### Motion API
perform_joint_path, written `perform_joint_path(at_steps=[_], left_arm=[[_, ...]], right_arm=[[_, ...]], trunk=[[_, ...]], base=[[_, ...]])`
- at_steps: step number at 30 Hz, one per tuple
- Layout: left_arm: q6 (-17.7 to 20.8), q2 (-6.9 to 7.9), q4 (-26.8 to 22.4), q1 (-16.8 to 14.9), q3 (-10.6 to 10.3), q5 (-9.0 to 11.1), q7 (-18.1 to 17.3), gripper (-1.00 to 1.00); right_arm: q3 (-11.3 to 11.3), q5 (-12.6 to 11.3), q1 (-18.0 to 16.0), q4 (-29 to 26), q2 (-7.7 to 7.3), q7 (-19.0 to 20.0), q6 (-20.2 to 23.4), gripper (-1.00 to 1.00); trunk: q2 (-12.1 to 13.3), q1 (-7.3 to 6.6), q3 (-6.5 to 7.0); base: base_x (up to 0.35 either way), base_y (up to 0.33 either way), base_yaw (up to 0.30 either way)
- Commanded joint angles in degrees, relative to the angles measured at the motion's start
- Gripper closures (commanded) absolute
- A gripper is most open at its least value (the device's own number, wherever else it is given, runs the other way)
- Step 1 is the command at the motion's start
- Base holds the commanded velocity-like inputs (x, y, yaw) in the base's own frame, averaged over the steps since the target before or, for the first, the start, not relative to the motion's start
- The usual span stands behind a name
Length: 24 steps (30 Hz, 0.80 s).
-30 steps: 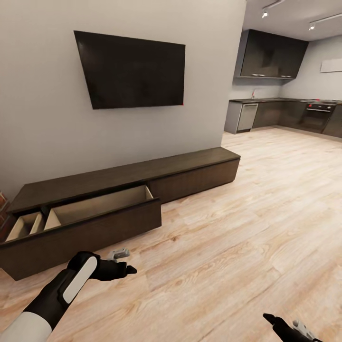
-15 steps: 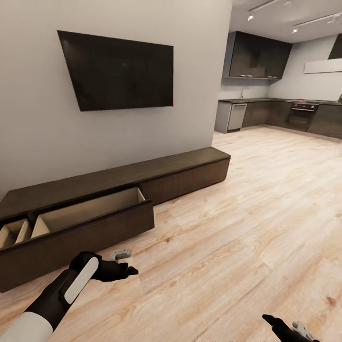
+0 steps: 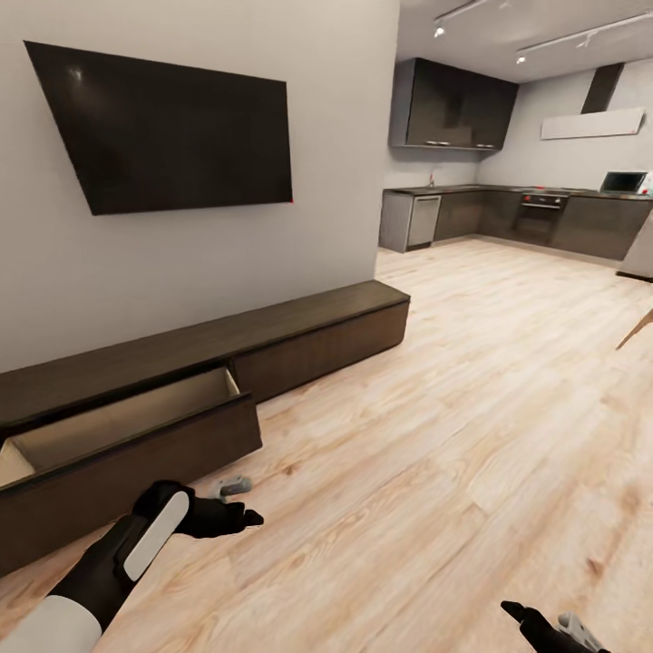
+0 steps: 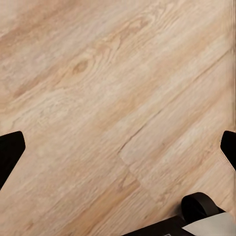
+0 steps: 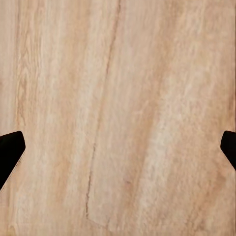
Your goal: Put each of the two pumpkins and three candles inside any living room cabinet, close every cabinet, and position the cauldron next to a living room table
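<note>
**Op:** Cabinet [image 3: 299, 340] runs along the wall under the TV [image 3: 172, 131]. One drawer [image 3: 127, 435] stands pulled out, pale inside, nothing I can see in it from the head view. No pumpkins, candles or cauldron in sight.

**Spotter:** Grippers?

**Op:** Left gripper [image 3: 238, 501] hangs over the wood floor [image 3: 435, 435] just in front of the drawer; in its wrist view the fingertips [image 4: 10, 150] sit at opposite edges, wide apart, nothing between. Right gripper [image 5: 118, 147] the same, spread over bare planks.

**Spotter:** How does that drawer handle?

**Op:** My guess: stiff, flat, handleless front, light on its runners. I'd push flat on the middle of the front face, not near a corner, so it doesn't rack.
</note>
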Motion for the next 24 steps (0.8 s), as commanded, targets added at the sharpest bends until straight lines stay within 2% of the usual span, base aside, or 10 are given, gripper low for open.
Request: perform_joint_path(at_steps=[1,9,18,24], left_arm=[[0.2,0.06,-0.1,0.0,-0.1,0.0,0.1,-1.00],[0.2,0.12,-0.1,0.0,-0.4,0.0,0.1,-1.00],[0.2,0.12,-0.1,0.0,-0.7,-0.1,0.1,-1.00],[0.2,0.13,-0.1,0.0,-0.7,-0.1,0.1,-1.00]], right_arm=[[0.5,-0.6,-0.1,0.2,0.01,0.4,0.2,-1.00],[0.5,-0.7,-0.1,0.3,-0.30,0.6,0.2,-1.00],[0.5,-0.7,-0.1,0.3,-0.42,0.7,0.2,-1.00],[0.5,-0.8,-0.1,0.3,-0.43,0.7,0.3,-1.00]], trunk=[[0.0,0.02,-0.06],[0.0,0.02,-0.06],[0.0,0.02,-0.06],[0.0,0.02,-0.06]], base=[[0.225,-0.223,-0.276],[0.225,-0.224,-0.283],[0.225,-0.224,-0.072],[0.225,-0.224,-0.238]])
